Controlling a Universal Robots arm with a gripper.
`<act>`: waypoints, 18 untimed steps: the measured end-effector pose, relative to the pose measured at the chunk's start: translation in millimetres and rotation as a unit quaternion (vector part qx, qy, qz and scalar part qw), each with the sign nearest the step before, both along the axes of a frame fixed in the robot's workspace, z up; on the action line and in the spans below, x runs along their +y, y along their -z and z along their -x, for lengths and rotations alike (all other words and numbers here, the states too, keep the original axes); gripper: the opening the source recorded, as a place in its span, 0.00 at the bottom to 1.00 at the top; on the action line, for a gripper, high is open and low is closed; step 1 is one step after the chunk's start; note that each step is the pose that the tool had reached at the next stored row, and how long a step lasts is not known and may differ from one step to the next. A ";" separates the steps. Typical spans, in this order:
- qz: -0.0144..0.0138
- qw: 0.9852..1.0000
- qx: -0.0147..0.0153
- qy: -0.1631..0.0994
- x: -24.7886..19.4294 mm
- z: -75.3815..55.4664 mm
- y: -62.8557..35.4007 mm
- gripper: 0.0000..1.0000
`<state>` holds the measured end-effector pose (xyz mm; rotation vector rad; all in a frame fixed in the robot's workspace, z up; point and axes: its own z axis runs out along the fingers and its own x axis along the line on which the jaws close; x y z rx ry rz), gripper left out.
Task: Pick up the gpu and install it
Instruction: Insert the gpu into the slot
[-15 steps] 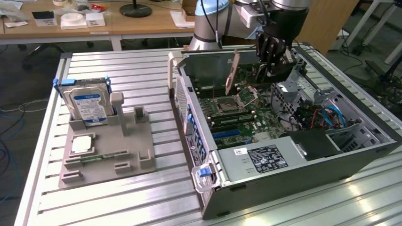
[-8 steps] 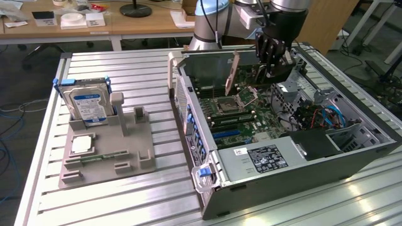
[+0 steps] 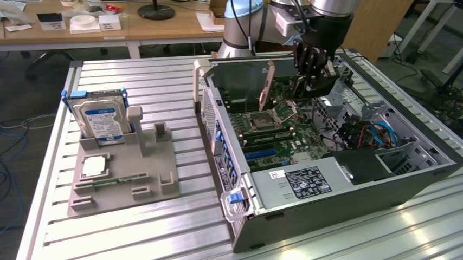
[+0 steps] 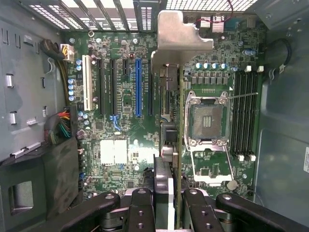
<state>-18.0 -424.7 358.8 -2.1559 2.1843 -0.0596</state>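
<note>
Wrist view, claw holding gpu edge-on, length along blue slot

Silver-grey tubes on the arm, pale blue joint caps, thin black cables running alongside. Black wrist section, then the gripper, all matte black. Up close, the fingers: 4 chunky jointed links, each dotted with small round screw holes.
</note>
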 end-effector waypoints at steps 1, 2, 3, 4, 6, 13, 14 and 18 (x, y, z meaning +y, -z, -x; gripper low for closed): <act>0.000 1.000 0.000 0.000 0.0 0.0 0.1 0.28; 0.000 1.000 0.000 0.000 0.0 0.0 0.1 0.28; 0.000 1.000 0.000 0.000 0.0 0.0 0.1 0.28; 0.000 1.000 0.000 0.000 0.0 0.0 0.2 0.28; 0.000 1.000 0.000 0.000 0.0 0.0 0.2 0.28; 0.000 1.000 0.000 0.000 0.0 0.0 2.2 0.28; 0.000 1.000 0.000 0.000 0.0 0.0 2.2 0.28; 0.000 1.000 0.000 0.000 0.0 0.0 2.2 0.28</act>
